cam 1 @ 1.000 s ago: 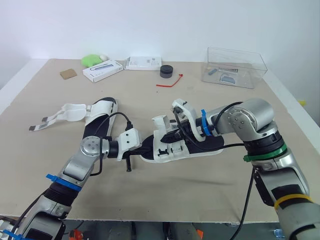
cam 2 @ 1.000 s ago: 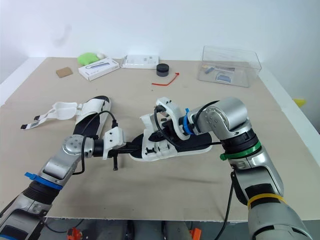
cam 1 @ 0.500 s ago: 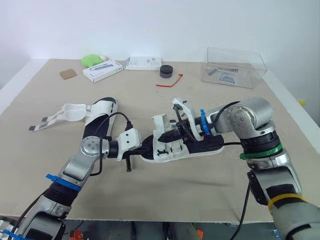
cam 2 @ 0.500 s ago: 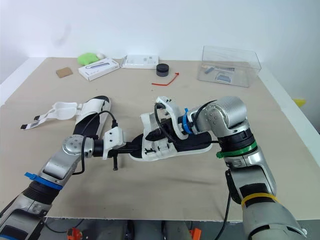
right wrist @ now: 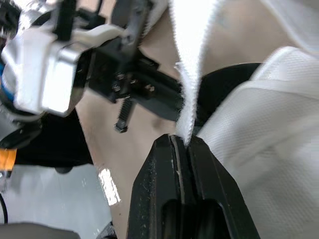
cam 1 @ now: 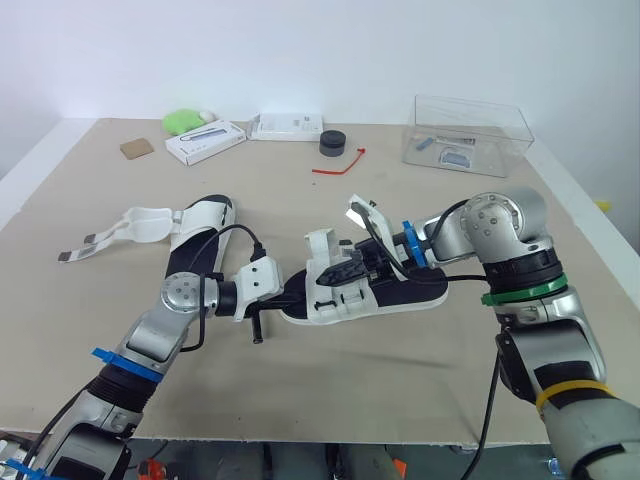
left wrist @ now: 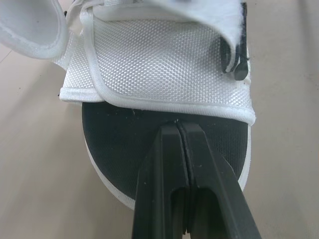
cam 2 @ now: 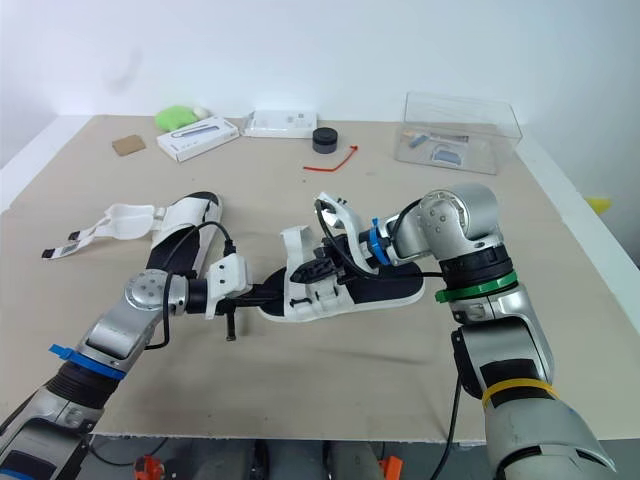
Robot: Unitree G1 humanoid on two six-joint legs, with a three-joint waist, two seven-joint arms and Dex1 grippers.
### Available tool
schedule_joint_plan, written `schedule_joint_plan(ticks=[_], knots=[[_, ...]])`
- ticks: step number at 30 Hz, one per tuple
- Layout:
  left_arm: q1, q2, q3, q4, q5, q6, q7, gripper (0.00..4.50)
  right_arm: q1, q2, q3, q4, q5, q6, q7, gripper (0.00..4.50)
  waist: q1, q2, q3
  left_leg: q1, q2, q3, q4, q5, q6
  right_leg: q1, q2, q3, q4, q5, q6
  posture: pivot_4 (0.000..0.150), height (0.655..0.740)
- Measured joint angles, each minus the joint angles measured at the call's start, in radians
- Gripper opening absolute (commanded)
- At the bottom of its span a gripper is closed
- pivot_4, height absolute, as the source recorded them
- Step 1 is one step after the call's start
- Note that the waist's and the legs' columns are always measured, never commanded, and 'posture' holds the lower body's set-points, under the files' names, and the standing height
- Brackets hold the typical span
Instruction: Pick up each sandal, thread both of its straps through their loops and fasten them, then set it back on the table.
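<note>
One sandal (cam 1: 400, 293), black sole and white straps, lies mid-table between my arms. My left gripper (cam 1: 296, 297) is shut on top of the toe end of its sole (left wrist: 124, 149), with nothing between the black fingers (left wrist: 204, 164). My right gripper (cam 1: 343, 270) is shut on one of this sandal's white straps (right wrist: 192, 74), held just above the front upper (left wrist: 164, 64). A second sandal (cam 1: 196, 240) lies to the left with its straps (cam 1: 125, 228) open and spread flat on the table.
Along the far edge stand a clear plastic box (cam 1: 470, 135), a black round object (cam 1: 333, 143), a red tie (cam 1: 338, 165), two white boxes (cam 1: 205, 140) (cam 1: 287, 125), a green object (cam 1: 183, 121) and a brown card (cam 1: 136, 148). Bare table lies in front of the sandal.
My right forearm has swung and the wrist turned, drawing the held strap slightly toward the toe. The left gripper and the second sandal have stayed put.
</note>
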Motion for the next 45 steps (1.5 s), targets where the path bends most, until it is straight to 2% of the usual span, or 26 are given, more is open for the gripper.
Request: schedule_joint_plan(ticks=[7, 11, 14, 16, 17, 22, 36, 39, 41, 42, 45], knots=[[-0.001, 0.000, 0.000, 0.003, 0.002, -0.005, 0.000, 0.00, -0.063, 0.007, -0.006, 0.152, 0.115, 0.006, -0.084, 0.05, 0.000, 0.000, 0.000, 0.000, 0.000, 0.000, 0.000, 0.000, 0.000, 0.000, 0.000, 0.000, 0.000, 0.000, -0.001, 0.150, 0.7400], [-0.001, 0.000, -0.001, 0.005, 0.012, -0.018, -0.001, 0.00, -0.058, 0.020, -0.012, 0.151, 0.106, 0.005, -0.126, 0.05, 0.000, 0.000, 0.000, 0.000, 0.000, 0.000, 0.000, 0.000, 0.000, 0.000, 0.000, 0.000, 0.000, 0.001, 0.000, 0.150, 0.7400], [-0.002, 0.000, 0.000, 0.006, 0.013, -0.020, -0.002, 0.00, -0.040, 0.021, -0.028, 0.111, 0.070, 0.005, -0.137, 0.95, 0.000, 0.000, 0.000, -0.001, 0.000, 0.000, 0.000, 0.000, 0.000, 0.000, 0.000, 0.000, 0.000, 0.001, 0.000, 0.150, 0.7400], [-0.002, 0.000, 0.000, 0.006, 0.013, -0.021, -0.002, 0.00, -0.026, 0.022, -0.036, 0.081, 0.058, 0.006, -0.137, 1.86, 0.000, 0.000, 0.000, -0.001, 0.000, 0.000, 0.000, 0.000, 0.000, 0.000, 0.000, 0.000, 0.000, 0.001, 0.000, 0.150, 0.7400], [-0.001, 0.000, 0.001, 0.006, 0.013, -0.021, -0.003, 0.00, -0.017, 0.025, -0.041, 0.052, 0.057, 0.006, -0.134, 2.17, 0.000, 0.000, 0.000, 0.000, 0.000, 0.000, 0.000, 0.000, 0.000, 0.000, 0.000, 0.000, 0.000, 0.001, 0.000, 0.150, 0.7400], [0.004, 0.000, 0.001, 0.003, 0.014, -0.021, 0.000, 0.00, 0.053, 0.027, -0.040, -0.140, 0.037, 0.006, -0.123, 2.17, 0.000, 0.000, 0.000, 0.000, 0.000, 0.000, 0.000, 0.000, 0.000, 0.000, 0.000, 0.000, 0.000, 0.000, 0.000, 0.150, 0.7400], [0.001, 0.000, 0.000, 0.003, 0.021, -0.022, -0.002, 0.00, 0.182, 0.029, -0.020, -0.401, -0.039, -0.052, -0.113, 2.17, 0.000, 0.000, 0.000, 0.000, 0.001, 0.000, 0.000, 0.000, 0.000, 0.000, 0.000, 0.000, 0.000, -0.003, 0.005, 0.150, 0.7400], [0.001, 0.000, 0.000, 0.004, 0.021, -0.022, -0.002, 0.00, 0.183, 0.032, -0.021, -0.401, -0.048, -0.054, -0.112, 1.46, 0.000, 0.000, 0.000, 0.000, 0.001, 0.000, 0.000, 0.000, 0.000, 0.000, 0.000, 0.000, 0.000, -0.003, 0.005, 0.150, 0.7400], [0.000, 0.000, 0.000, 0.005, 0.022, -0.022, -0.002, 0.00, 0.184, 0.050, -0.035, -0.384, -0.056, -0.046, -0.114, 0.41, 0.000, 0.000, 0.000, 0.000, 0.001, 0.000, 0.000, 0.000, 0.000, 0.000, 0.000, 0.000, 0.000, -0.002, 0.005, 0.150, 0.7400], [0.000, 0.000, 0.000, 0.005, 0.022, -0.023, -0.003, 0.00, 0.183, 0.058, -0.045, -0.372, -0.057, -0.037, -0.115, 0.06, 0.000, 0.000, 0.000, 0.000, 0.001, 0.000, 0.000, 0.000, 0.000, 0.000, 0.000, 0.000, 0.000, -0.002, 0.005, 0.150, 0.7400], [0.000, 0.000, 0.000, 0.005, 0.022, -0.023, -0.002, 0.00, 0.175, 0.079, -0.086, -0.325, -0.057, -0.008, -0.116, 0.06, 0.000, 0.000, 0.000, 0.000, 0.001, 0.000, 0.000, 0.000, 0.000, 0.000, 0.000, 0.000, 0.000, -0.001, 0.003, 0.150, 0.7400]])
